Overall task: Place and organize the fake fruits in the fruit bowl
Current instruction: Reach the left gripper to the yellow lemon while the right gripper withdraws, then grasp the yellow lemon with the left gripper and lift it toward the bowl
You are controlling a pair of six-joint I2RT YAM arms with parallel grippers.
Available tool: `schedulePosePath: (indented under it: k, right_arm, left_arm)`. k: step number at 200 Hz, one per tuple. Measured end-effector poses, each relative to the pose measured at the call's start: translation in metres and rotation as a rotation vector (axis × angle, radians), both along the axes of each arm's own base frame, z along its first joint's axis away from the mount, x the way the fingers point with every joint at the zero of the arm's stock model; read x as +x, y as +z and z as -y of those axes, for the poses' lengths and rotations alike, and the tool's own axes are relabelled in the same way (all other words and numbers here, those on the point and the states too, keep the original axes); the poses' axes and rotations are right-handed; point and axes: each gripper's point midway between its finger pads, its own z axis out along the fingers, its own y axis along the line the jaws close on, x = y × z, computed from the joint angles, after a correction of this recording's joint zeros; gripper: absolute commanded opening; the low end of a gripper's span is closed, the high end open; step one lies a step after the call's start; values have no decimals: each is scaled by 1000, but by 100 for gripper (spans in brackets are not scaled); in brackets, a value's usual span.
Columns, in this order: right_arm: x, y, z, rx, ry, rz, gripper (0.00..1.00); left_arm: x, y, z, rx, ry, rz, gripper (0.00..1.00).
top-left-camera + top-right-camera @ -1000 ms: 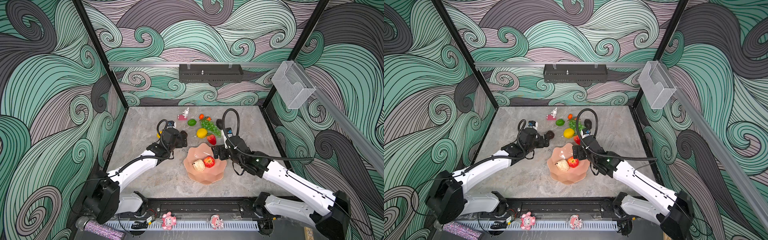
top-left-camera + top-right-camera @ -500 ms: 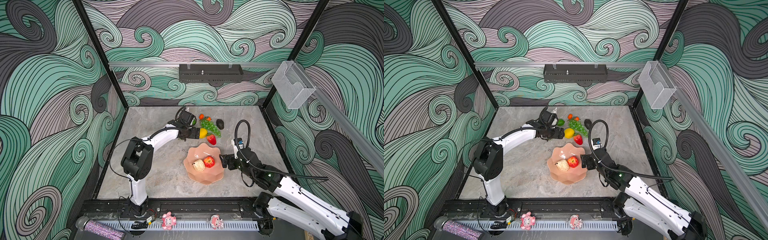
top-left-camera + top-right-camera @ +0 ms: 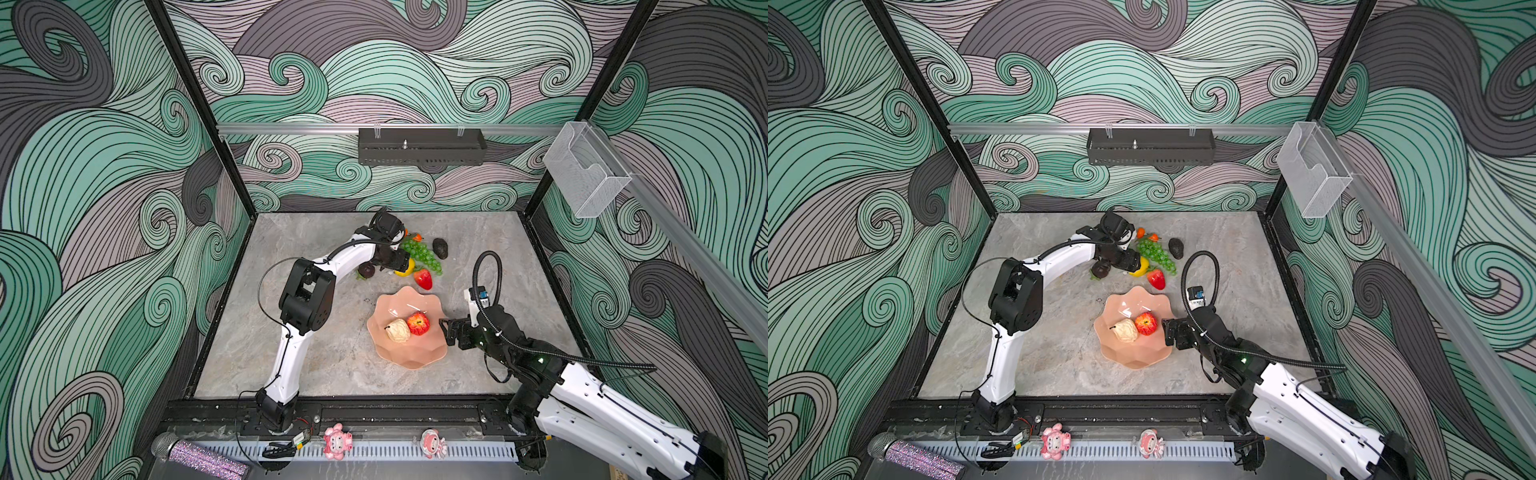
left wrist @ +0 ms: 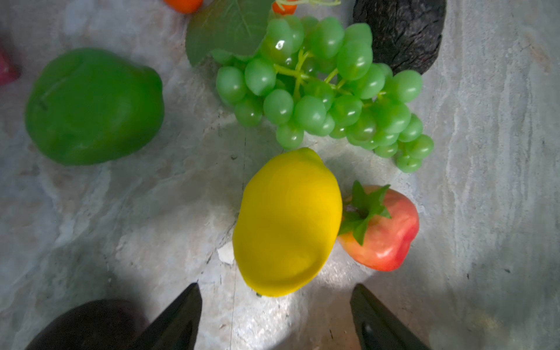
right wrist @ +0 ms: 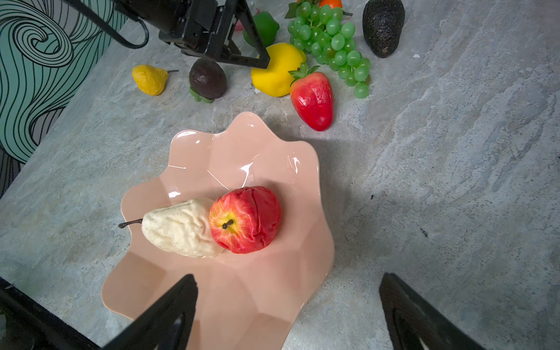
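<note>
The pink scalloped fruit bowl [image 3: 409,358] [image 5: 242,291] holds a red apple [image 5: 245,219] and a cream pear [image 5: 181,227]. Behind it on the table lie a yellow lemon [image 4: 288,221] [image 3: 405,270], a strawberry [image 4: 385,230], green grapes [image 4: 327,91], a dark avocado [image 4: 400,33], a green lime [image 4: 94,106], small oranges [image 3: 417,237], a dark round fruit [image 5: 207,78] and a small yellow pear [image 5: 150,79]. My left gripper [image 4: 275,298] [image 3: 400,264] hangs open over the lemon's near end. My right gripper [image 5: 288,277] [image 3: 446,329] is open and empty at the bowl's right rim.
A clear wall basket [image 3: 586,174] hangs at the right and a black shelf [image 3: 419,146] on the back wall. Two pink dolls [image 3: 337,441] and a glittery microphone [image 3: 199,457] sit on the front rail. The left arm's elbow [image 3: 307,299] stands left of the bowl.
The left arm stretched from beside the bowl to the fruit cluster at the back, and its jaws narrowed a little. The right arm drew back from over the bowl to its right rim.
</note>
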Motion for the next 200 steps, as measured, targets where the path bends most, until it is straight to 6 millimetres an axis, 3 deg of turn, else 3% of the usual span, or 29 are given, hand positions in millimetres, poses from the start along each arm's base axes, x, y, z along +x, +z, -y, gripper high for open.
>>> schedulePosePath:
  k: [74,124,200]
  right_arm:
    - [1,-6,-1,-3,-2,-12,95]
    - [2,-9,-1,-10,-4,-19,94]
    - [3,-9,-1,-4,-11,-21,93]
  left_arm:
    - [5,-26,10,15,-57,-48,67]
    - [4,-27,11,12,-62,-51,58]
    - [5,-28,11,10,-61,-48,52]
